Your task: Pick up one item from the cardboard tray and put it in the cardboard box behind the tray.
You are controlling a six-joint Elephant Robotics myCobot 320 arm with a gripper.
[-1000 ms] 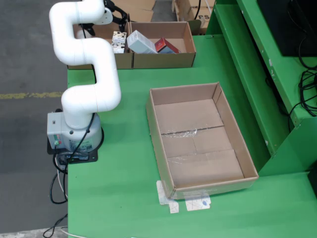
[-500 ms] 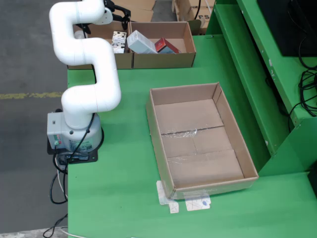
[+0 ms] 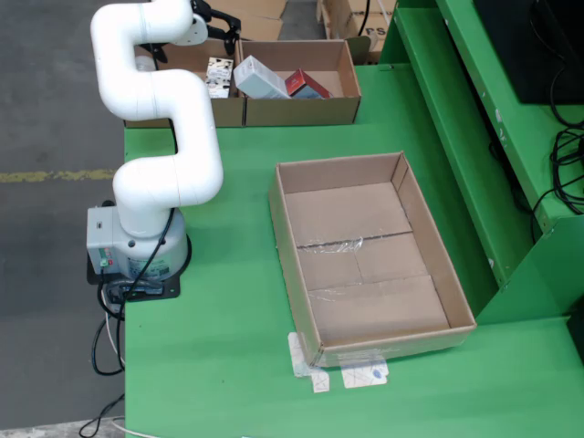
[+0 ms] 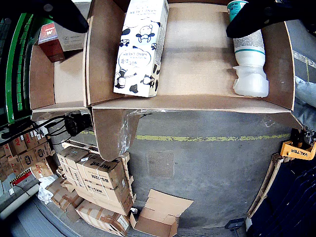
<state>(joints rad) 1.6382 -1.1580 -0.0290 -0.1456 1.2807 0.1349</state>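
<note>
Although I watched for a change, hardly anything has shifted over the last second: in the fixed view the arm (image 3: 173, 109) holds the same bend, reaching to the far edge of the worktop (image 3: 219, 301). In the view from the wrist, the tool (image 4: 158, 23) hangs over the left of the two boxes at the back; its two dark fingers (image 4: 69, 17) stand wide apart, one at each upper corner of that view, and nothing is held between them.

The hand cream carton (image 4: 140, 47) lies flat on the floor of this left box (image 3: 228, 111), close to the partition wall; a white bottle (image 4: 249, 64) lies well apart from it, against the opposite wall; neither touches the fingers. Across the partition, the right box (image 3: 301, 111) holds a grey packet (image 3: 260, 78) and a red packet (image 3: 306, 85).

The big tray (image 3: 365, 301) in the middle of the worktop shows only bare cardboard and tape; I see no item left in it.

My reading is that this stillness is a pause above the back box with the tool empty; either an item has been let go here and the job is near its end, or the arm is lining up over the carton; the pictures do not settle which. If it goes down, the carton's broad flat face sits between the fingers, and the partition wall beside it leaves little room on that side.
</note>
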